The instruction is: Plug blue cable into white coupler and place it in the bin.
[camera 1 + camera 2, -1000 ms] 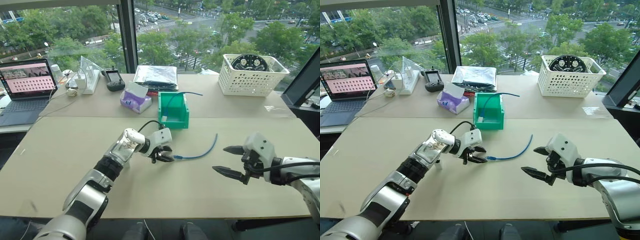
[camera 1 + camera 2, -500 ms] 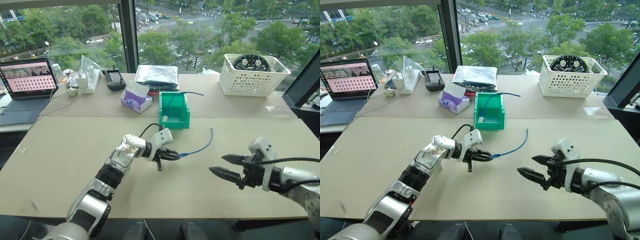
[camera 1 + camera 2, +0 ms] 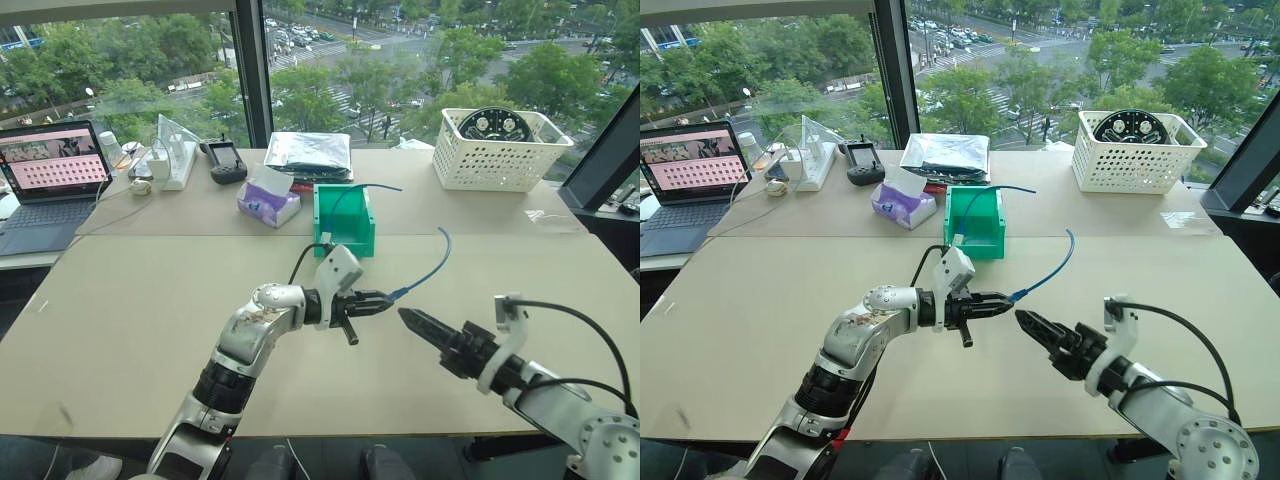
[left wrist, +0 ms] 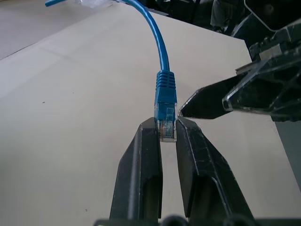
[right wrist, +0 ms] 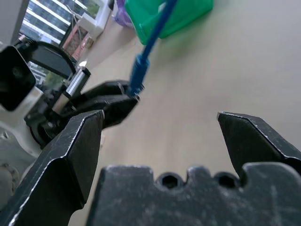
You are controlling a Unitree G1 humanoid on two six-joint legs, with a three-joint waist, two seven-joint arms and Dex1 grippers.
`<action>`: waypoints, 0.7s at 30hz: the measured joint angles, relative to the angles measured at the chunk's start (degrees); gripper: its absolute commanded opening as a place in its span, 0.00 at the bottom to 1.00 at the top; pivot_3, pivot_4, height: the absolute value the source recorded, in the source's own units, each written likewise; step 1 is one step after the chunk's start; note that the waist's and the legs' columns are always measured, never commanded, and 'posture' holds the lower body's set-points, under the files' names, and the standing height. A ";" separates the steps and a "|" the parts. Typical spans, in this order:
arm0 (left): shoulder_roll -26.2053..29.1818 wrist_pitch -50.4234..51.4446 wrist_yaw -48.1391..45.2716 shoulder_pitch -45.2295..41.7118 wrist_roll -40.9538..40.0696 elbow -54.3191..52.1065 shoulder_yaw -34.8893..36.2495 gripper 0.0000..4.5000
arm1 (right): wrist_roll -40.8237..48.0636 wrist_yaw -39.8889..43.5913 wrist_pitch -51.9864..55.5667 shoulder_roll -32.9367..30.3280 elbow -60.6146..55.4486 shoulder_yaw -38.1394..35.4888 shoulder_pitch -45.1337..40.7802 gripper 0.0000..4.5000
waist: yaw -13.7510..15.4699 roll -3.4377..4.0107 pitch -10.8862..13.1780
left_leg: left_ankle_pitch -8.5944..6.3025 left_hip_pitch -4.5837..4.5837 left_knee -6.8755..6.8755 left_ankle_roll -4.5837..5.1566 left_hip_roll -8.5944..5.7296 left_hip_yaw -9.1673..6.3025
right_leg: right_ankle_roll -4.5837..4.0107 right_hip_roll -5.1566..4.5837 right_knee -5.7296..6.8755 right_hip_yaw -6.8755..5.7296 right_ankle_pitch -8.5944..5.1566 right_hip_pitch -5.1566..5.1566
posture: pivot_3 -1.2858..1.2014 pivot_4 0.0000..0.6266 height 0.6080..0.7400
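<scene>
Lifted off table: blue cable (image 4: 162, 61) | clear plug pinched by left pincer (image 4: 168, 136)

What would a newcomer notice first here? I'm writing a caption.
The left claw pinches the plug of a blue cable raised over the middle of the table, while the open right claw points at it. Behind them stands a green bin.
</scene>
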 measured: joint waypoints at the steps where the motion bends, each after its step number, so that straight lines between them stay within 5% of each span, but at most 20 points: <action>1: 0.41 0.03 0.22 0.00 0.19 -0.18 -0.55 0.01 | 1.88 -2.01 -1.25 -0.44 0.44 0.94 -0.01 1.00 | 0.01 0.00 0.00 | 0.00 -0.01 0.00 0.00 -0.01 0.01 | 0.00 -0.01 0.00 0.00 0.00 -0.01 | 0.52 0.24 0.91; 21: 2.07 -3.40 1.11 -0.82 0.39 -0.79 -4.36 0.01 | 16.93 -13.06 -18.72 -11.49 3.32 11.67 0.62 1.00 | -0.03 -0.01 0.00 | 0.00 -0.06 -0.02 0.02 0.03 0.04 | 0.01 0.02 -0.11 0.01 -0.02 0.01 | 0.52 0.24 0.91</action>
